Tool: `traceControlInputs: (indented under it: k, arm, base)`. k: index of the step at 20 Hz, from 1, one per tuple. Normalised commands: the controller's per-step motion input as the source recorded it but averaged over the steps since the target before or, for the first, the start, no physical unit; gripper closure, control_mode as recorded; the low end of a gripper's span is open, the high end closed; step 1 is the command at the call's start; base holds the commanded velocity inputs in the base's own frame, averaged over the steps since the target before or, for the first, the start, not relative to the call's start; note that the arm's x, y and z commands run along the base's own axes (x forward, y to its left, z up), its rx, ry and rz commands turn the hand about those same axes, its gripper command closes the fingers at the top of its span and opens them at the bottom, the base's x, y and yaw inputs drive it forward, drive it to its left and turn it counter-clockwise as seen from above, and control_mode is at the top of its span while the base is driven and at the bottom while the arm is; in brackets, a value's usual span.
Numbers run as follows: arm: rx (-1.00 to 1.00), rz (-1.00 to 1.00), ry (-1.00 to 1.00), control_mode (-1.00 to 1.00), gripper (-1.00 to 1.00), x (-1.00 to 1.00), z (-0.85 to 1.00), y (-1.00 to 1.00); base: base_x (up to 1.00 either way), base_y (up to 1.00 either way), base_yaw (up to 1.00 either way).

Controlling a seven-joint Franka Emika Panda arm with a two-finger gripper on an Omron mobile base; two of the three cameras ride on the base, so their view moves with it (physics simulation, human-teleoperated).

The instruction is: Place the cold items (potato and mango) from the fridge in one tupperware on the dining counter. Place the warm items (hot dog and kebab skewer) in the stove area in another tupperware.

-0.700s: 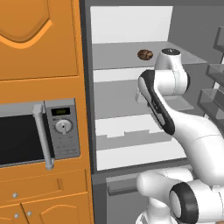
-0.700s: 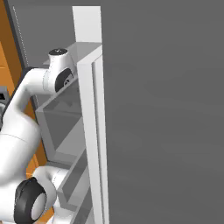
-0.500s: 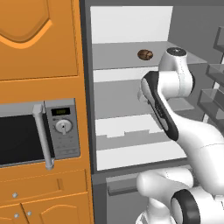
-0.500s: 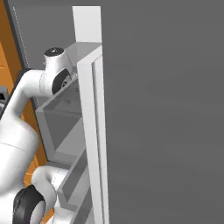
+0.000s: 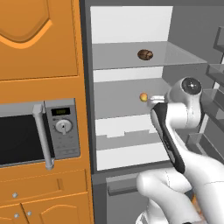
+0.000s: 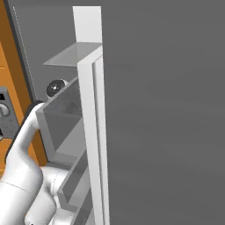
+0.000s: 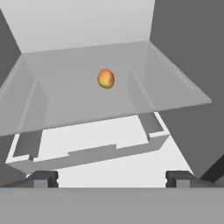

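Observation:
An orange-yellow mango (image 7: pixel 105 78) lies on the fridge's middle glass shelf (image 7: pixel 175 94), a good way ahead of my gripper (image 7: pixel 112 178). The gripper is open, its two dark fingertips (image 7: pixel 43 178) stand far apart with nothing between them. In the left base view the mango (image 5: pixel 143 96) sits just left of my hand, which reaches into the fridge at shelf height. A brown potato (image 5: pixel 145 54) rests on the top shelf, above the mango. The tupperware, hot dog and kebab skewer are out of view.
The fridge door (image 6: pixel 154 110) stands open on the right, its door bins (image 6: pixel 66 114) close beside my arm (image 5: pixel 175 127). Left of the fridge are an orange cabinet (image 5: pixel 39 43) and a built-in microwave (image 5: pixel 39 133). A white drawer (image 7: pixel 87 153) sits under the glass shelf.
My arm has shifted right in front of the fridge, its upper joint now a bit lower. The mango, covered by the arm before, now shows.

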Motion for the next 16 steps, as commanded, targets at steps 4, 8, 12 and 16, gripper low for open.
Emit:
traceControlInputs:
  k: [4, 8, 12, 16]
  arm:
    - [0.03, 0.00, 0.00, -1.00, -1.00, 0.52, 0.00, -0.03]
    - [0.00, 0.00, 0.02, -1.00, -1.00, 0.53, 0.00, 0.00]
    - [0.00, 0.00, 0.07, -1.00, -1.00, 0.36, 0.09, 0.00]
    - [0.00, 0.00, 0.14, -1.00, -1.00, 0.37, 0.11, -0.01]
  base:
    - [0.00, 0.00, 0.00]
    - [0.00, 0.00, 0.00]
    - [0.00, 0.00, 0.00]
    - [0.00, 0.00, 0.00]
